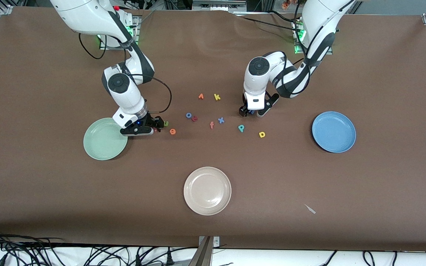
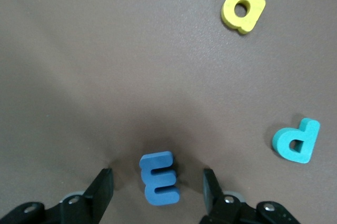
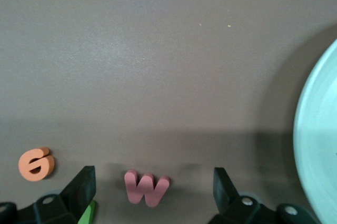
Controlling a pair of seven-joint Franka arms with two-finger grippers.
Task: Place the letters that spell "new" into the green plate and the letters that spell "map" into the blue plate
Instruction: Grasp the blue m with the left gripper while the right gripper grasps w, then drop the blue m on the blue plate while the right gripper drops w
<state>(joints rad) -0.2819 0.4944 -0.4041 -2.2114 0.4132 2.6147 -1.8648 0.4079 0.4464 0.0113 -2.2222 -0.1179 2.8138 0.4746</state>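
Green plate (image 1: pixel 104 144) just beside the right gripper (image 3: pixel 152 192); blue plate (image 1: pixel 334 132) well apart from the left gripper (image 2: pixel 158 187), toward its own arm's end. Spread wide around the pink "w" (image 3: pixel 146 187), gripping nothing. Left: straddling the blue "m" (image 2: pixel 159 178), fingers (image 2: pixel 102 190) apart from it, long axis along the fingers. Yellow "a" (image 2: pixel 243 10) and teal "p" (image 2: pixel 297 141) ahead, off to one side.

The worktop (image 1: pixel 50 184) is plain brown, carrying a pale mint-green plate (image 1: pixel 100 147), a medium-blue plate (image 1: pixel 334 132) and a cream-white plate (image 1: pixel 207 190). Among the letters, the m (image 2: pixel 159 178) is blue, the a (image 2: pixel 243 10) yellow, the p (image 2: pixel 297 141) teal, the w (image 3: pixel 146 187) red-pink, the e (image 3: pixel 36 163) orange, the k (image 1: pixel 217 97) yellow, the x (image 1: pixel 220 120) blue and the f (image 1: pixel 212 125) salmon. Both arms are white with dark grey joints and black fingers (image 2: pixel 102 190).
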